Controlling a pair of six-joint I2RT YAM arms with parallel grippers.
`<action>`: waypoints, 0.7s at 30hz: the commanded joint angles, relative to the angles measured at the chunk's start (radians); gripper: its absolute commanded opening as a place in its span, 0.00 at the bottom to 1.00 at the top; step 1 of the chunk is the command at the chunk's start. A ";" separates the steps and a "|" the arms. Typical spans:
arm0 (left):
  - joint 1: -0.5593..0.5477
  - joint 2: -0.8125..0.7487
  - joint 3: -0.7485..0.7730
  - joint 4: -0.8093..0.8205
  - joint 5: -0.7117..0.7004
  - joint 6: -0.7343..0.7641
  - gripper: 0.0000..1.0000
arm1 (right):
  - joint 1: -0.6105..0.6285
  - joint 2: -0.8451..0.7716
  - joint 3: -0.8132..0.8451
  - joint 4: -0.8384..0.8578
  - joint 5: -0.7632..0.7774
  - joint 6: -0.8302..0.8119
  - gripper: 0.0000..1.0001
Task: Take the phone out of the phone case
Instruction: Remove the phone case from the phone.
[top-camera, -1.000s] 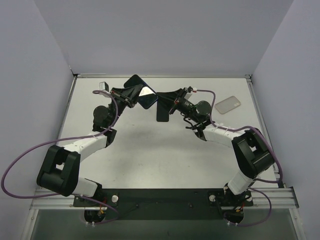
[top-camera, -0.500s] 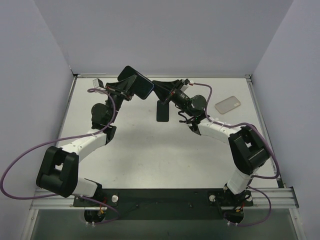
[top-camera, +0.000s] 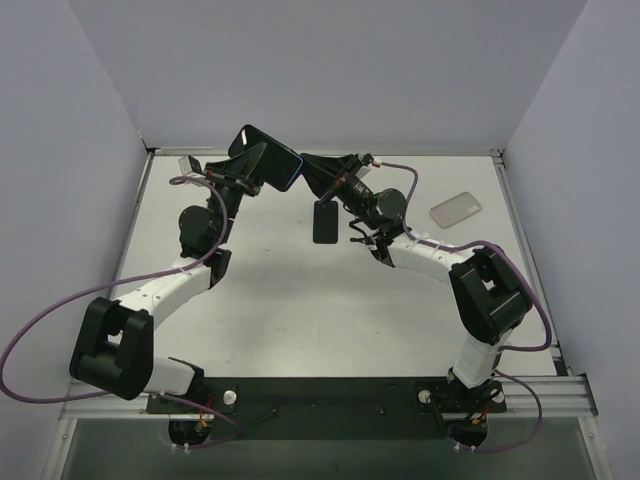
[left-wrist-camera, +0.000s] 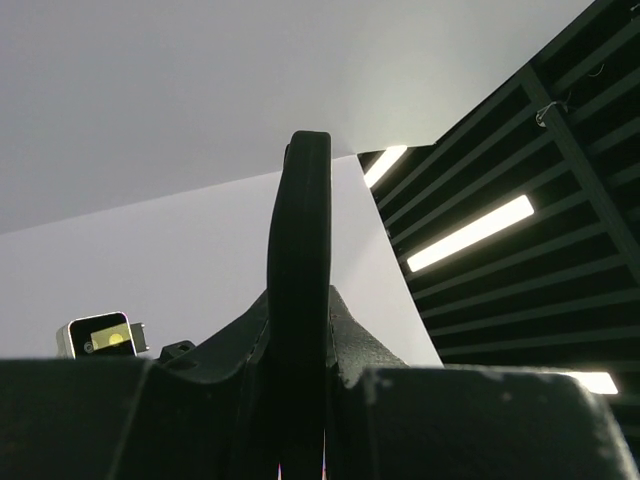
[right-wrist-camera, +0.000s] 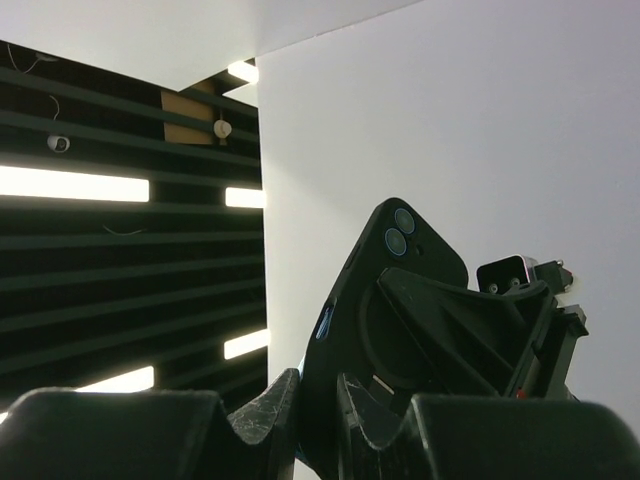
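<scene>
Both grippers have shifted up and left in the top view since the earlier frame, carrying the phone toward the top centre. Left gripper (top-camera: 256, 166) is clamped on the dark rectangular cased phone with a blue edge (top-camera: 270, 152); the left wrist view shows the phone edge-on, upright between the two fingers. Right gripper (top-camera: 308, 171) pinches the phone's right end; in the right wrist view the phone's lower edge sits between its fingers, twin camera lenses facing that camera. Phone is held in the air, tilted, above the far part of the white table (top-camera: 300, 300), just left of frame centre. Black flat rectangular object (top-camera: 325, 222) lies on the table below the right gripper. Clear translucent phone case (top-camera: 455, 209) lies well apart at the right side.
</scene>
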 joint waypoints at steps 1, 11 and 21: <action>-0.058 -0.090 0.112 0.543 0.099 -0.104 0.00 | 0.036 0.053 -0.036 0.176 -0.096 0.175 0.00; -0.058 -0.101 0.108 0.507 0.128 -0.121 0.00 | -0.005 -0.132 -0.083 -0.586 -0.273 -0.415 0.00; -0.058 -0.081 0.109 0.512 0.137 -0.134 0.00 | -0.016 -0.175 0.000 -0.990 -0.258 -0.756 0.00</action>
